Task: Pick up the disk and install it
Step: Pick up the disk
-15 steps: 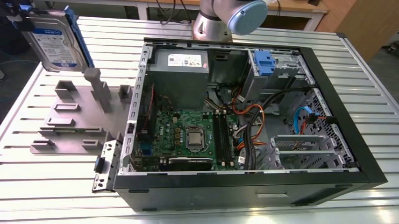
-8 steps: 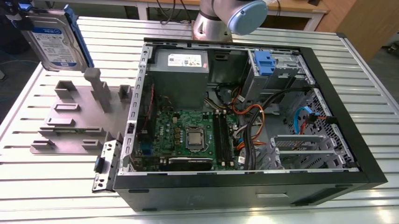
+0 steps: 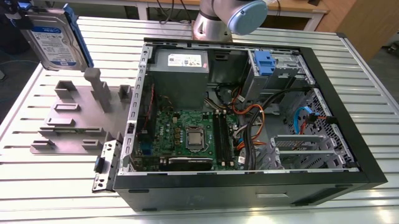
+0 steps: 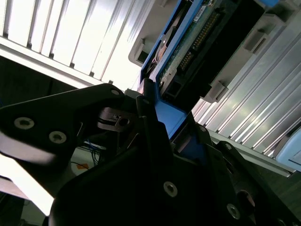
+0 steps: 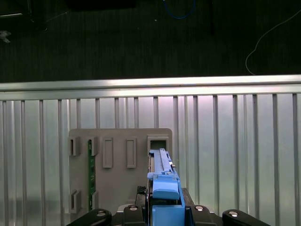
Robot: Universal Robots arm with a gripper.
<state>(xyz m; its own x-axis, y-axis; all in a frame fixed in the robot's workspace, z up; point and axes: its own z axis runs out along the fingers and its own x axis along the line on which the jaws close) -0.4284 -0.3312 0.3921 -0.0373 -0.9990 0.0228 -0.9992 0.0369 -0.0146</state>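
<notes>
Gripper (image 5: 164, 213) pinched the disk (image 3: 55, 41) by its blue carrier, holding it upright in the air above the grey holder plate (image 3: 70, 125), clear of the plate's slots. Just beside the plate, on the exterior view's right, the open computer case (image 3: 249, 186) lay on the slatted metal table (image 3: 37, 196).
</notes>
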